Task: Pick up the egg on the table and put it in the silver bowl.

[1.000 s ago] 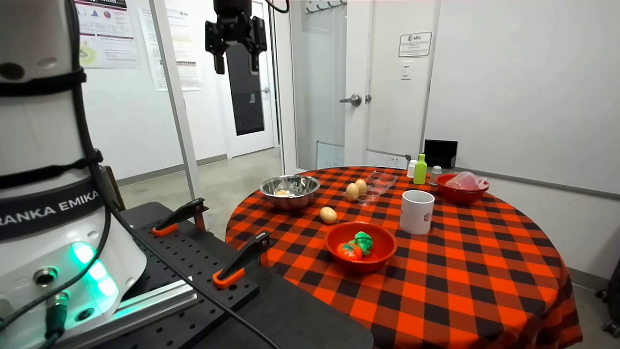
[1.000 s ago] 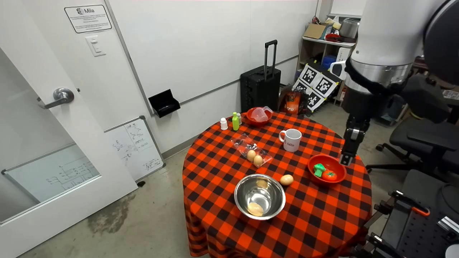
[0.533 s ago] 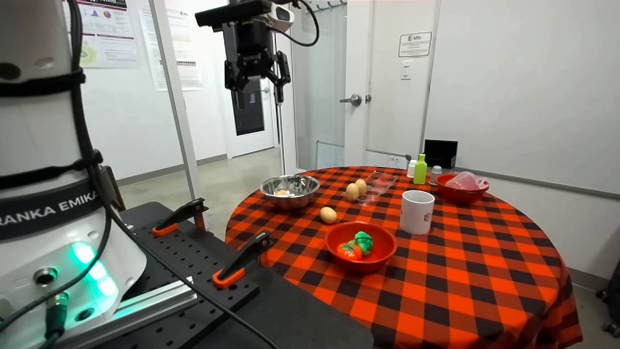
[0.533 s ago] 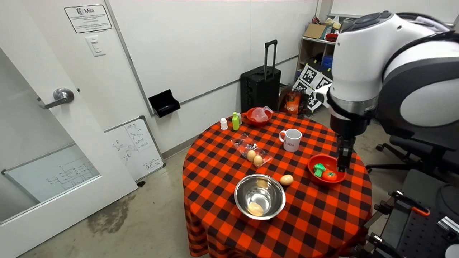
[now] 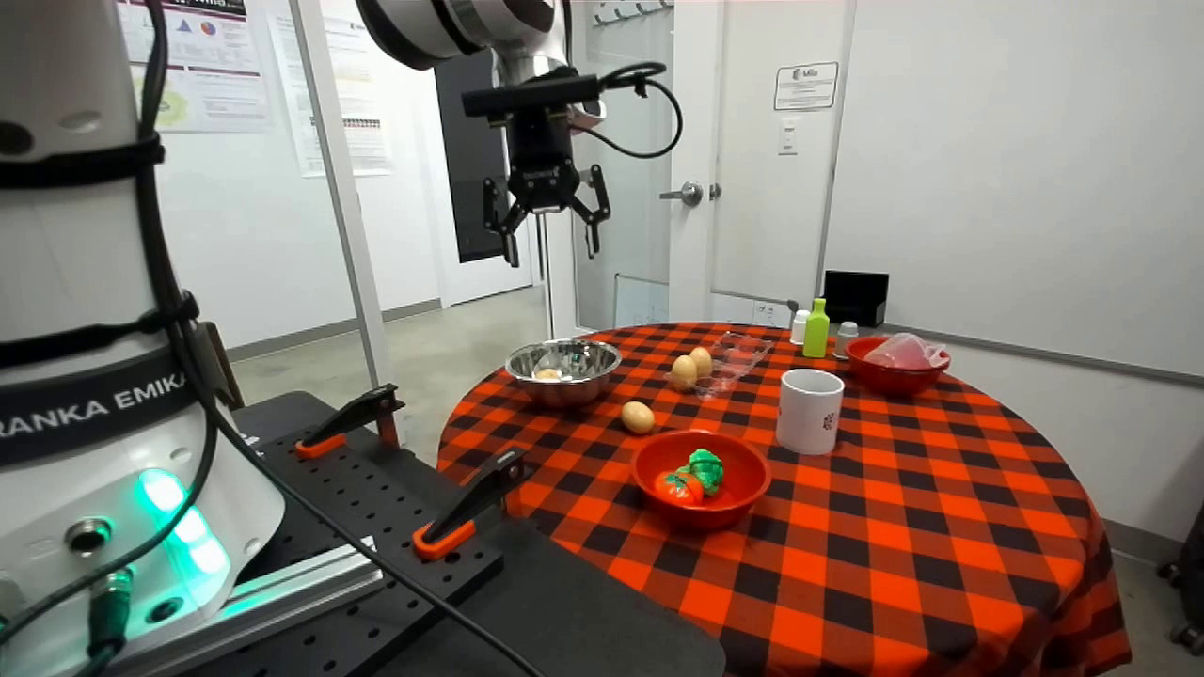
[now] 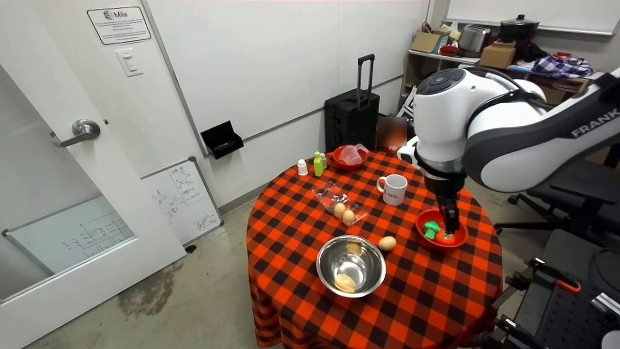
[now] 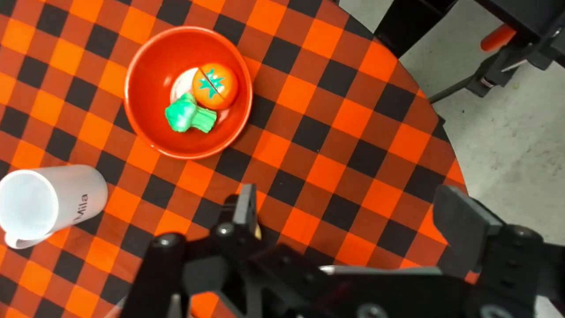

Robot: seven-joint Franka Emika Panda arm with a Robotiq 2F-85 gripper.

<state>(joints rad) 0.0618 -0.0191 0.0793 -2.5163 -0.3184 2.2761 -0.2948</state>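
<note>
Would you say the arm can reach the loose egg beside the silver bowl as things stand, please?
Probably yes: the tool hangs open and empty, and nothing covers the loose egg from above, though the nearby silver bowl may crowd one side.

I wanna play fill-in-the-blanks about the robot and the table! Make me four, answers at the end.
The tomato shares a red bowl with broccoli colored ____.
The lone egg on the table lies ____ that bowl and the silver bowl.
The word printed on the white mug is ____.
The gripper has its jaws ____, not shut.

Missing words: green; between; Mila; open.
</note>
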